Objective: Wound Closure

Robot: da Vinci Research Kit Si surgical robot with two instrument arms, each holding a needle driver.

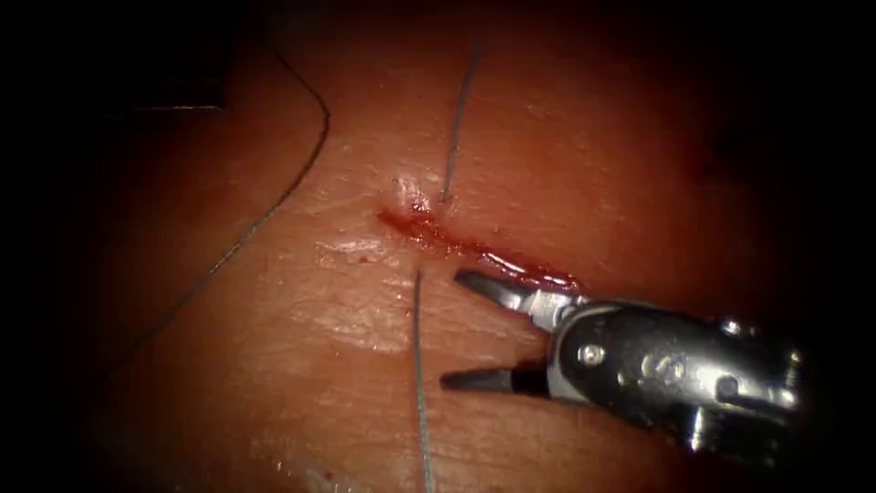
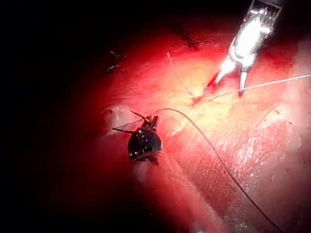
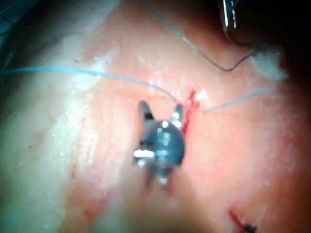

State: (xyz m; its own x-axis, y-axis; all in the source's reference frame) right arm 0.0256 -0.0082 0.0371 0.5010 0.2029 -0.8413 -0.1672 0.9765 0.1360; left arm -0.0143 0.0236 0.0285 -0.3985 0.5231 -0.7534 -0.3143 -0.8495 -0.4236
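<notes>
The right arm's tool [image 1: 456,329] comes in from the right of the endoscope view, its metal jaws spread wide and holding nothing. The far jaw tip lies just near of the middle of the cut [image 1: 474,248]; the near jaw tip points left over bare tissue [image 1: 274,365], just right of a strand of thread [image 1: 418,365]. The jaws are slim, tapered and dull grey, hinged on a bright steel wrist; behind it the dark housing runs off into shadow at the right edge, so the shaft is cut off. In the right wrist view the same tool [image 3: 160,114] shows its two tips standing apart, one close beside the cut [image 3: 190,104].

The cut is a short slanting slit, wet with red fluid [image 1: 429,228], glossy along its rim. One thread strand rises from its far side toward the far edge [image 1: 461,119]; another runs from just near of it toward the near edge. A longer dark strand [image 1: 274,201] curves across the left of the tissue into darkness, its ends lost.

In the left wrist view the left arm's tool [image 2: 138,124] appears as a dark rounded head with thin tips; whether they are apart or closed cannot be told. A thread [image 2: 214,155] arcs past it.

The needle cannot be made out; its place cannot be told. The tissue is pale pink, creased and moist.
</notes>
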